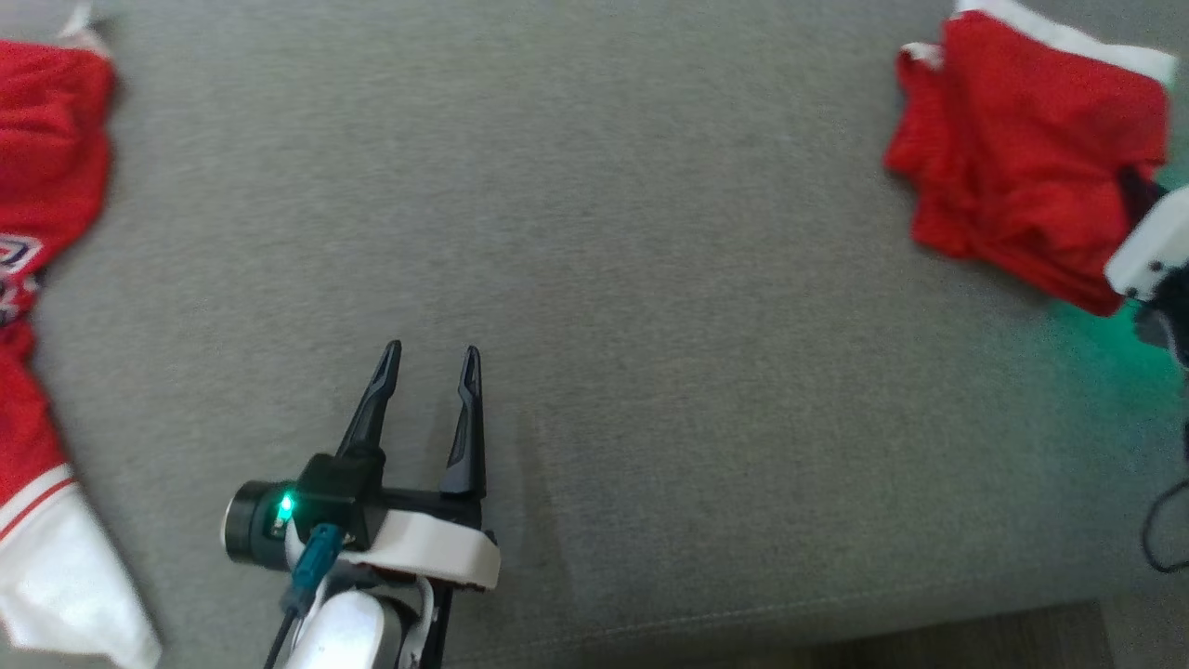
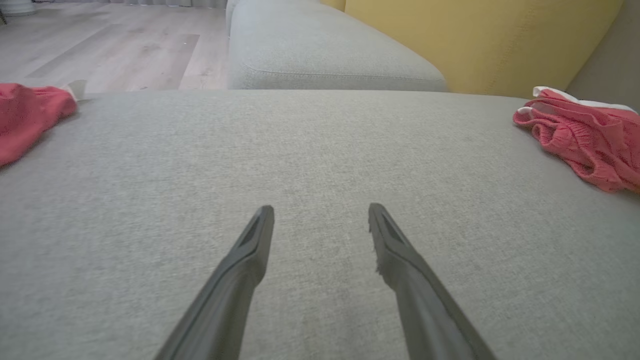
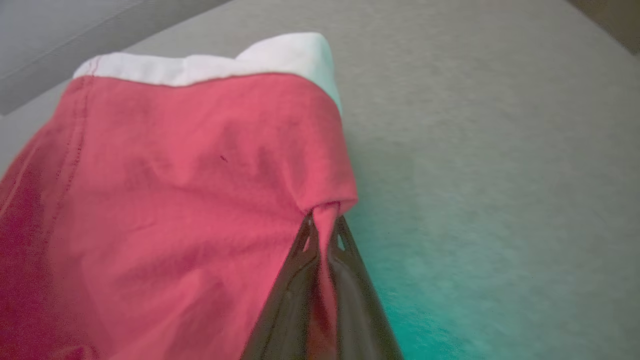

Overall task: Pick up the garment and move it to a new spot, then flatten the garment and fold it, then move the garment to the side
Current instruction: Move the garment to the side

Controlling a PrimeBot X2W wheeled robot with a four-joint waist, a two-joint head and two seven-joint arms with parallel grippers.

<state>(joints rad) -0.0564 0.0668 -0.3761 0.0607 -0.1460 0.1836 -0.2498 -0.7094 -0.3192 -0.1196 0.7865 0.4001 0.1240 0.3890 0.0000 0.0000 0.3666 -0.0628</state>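
On the right end of the grey sofa cushion (image 1: 650,279), our right gripper (image 3: 324,220) is clenched on a thin pinch of the red garment (image 3: 175,175), a crumpled piece with white trim heaped near the cushion's far corner. Our left gripper (image 1: 433,351) hangs over bare fabric in the middle of the cushion, fingers spread and holding nothing, well apart from the heap. We judge the hold to be the weak point. Only a narrow fold of cloth sits between the fingertips, close to the garment's edge, and a quick lift could draw it out and drop the heap. We also cannot tell how many layers are caught. If it is a single layer, the rest would trail and drag across the cushion and arrive twisted at the new spot, which would make the flattening harder. A second red garment (image 1: 37,186) lies along the cushion's left edge, so a carry that runs too far that way could set one piece on the other. With the left gripper this far off, we see no second hold ready should the first one slip. A dark cable (image 1: 1150,537) loops beside the right arm, near enough, we think, to snag on a wide swing.
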